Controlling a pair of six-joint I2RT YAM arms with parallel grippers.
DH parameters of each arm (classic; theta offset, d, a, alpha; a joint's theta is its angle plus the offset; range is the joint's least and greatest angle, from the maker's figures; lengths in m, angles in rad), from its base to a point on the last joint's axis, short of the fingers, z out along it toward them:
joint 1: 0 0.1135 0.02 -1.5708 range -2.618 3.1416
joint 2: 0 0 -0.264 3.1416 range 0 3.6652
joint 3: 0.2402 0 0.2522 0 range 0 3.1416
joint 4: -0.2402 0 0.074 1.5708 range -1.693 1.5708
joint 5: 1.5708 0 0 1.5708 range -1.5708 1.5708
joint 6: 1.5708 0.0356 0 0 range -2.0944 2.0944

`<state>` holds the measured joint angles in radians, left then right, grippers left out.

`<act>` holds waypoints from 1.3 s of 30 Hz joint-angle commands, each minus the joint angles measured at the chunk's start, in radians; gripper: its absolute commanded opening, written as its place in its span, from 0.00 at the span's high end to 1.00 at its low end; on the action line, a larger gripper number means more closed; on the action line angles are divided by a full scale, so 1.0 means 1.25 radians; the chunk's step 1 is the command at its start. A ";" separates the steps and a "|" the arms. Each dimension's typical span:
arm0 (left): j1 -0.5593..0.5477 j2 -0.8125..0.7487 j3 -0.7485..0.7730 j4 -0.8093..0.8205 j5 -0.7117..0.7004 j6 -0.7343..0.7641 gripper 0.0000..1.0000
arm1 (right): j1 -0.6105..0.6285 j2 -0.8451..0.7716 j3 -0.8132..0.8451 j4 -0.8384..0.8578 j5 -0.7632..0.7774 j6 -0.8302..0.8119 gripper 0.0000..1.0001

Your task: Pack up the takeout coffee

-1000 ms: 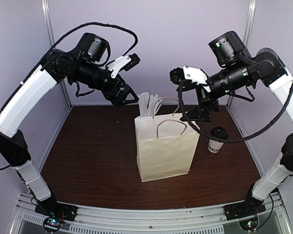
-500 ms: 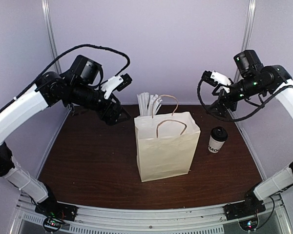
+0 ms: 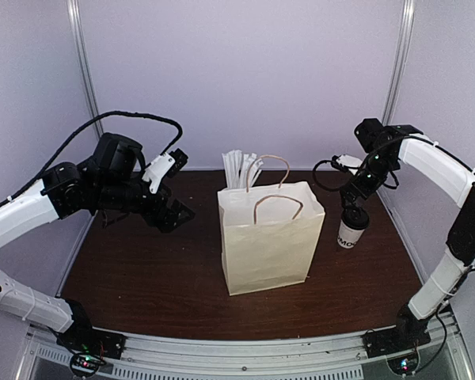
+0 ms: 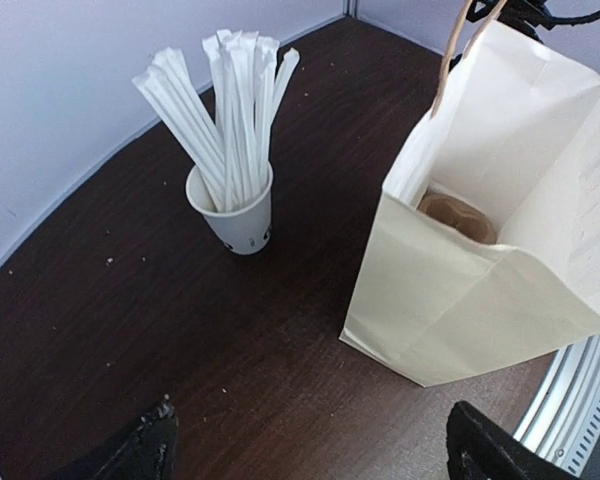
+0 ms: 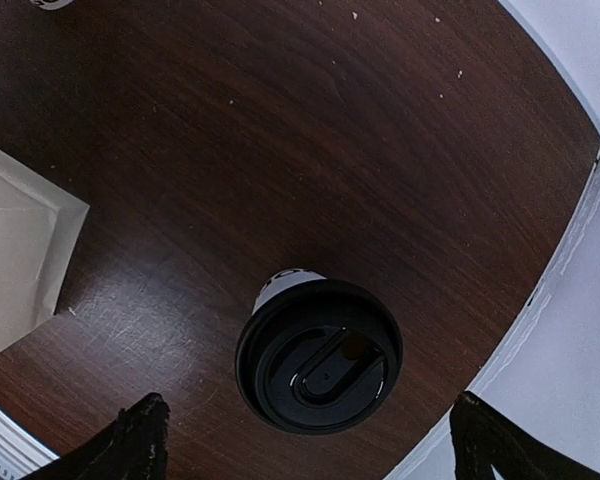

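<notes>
Both arms lowered, right gripper (image 3: 355,203) spread, empty, directly above lidded cup (image 3: 350,234), cup upright on table (image 3: 142,277) at bag's (image 3: 269,245) 3 o'clock, left gripper (image 3: 176,215) spread, empty, at bag's 9 o'clock

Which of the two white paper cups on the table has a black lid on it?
The cup standing right of the paper bag; the other cup, behind the bag, is open and holds white wrapped sticks.
</notes>
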<state>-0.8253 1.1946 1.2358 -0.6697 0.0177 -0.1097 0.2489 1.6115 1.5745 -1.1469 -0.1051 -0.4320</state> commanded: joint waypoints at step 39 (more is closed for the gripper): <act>0.004 0.019 -0.009 0.093 0.042 -0.081 0.10 | -0.065 0.053 -0.060 0.028 -0.022 0.152 0.39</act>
<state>-0.8253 1.1847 1.1667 -0.5991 0.0498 -0.2295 0.1730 1.7397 1.4857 -1.1038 -0.1215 -0.2356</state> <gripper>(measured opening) 0.886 0.720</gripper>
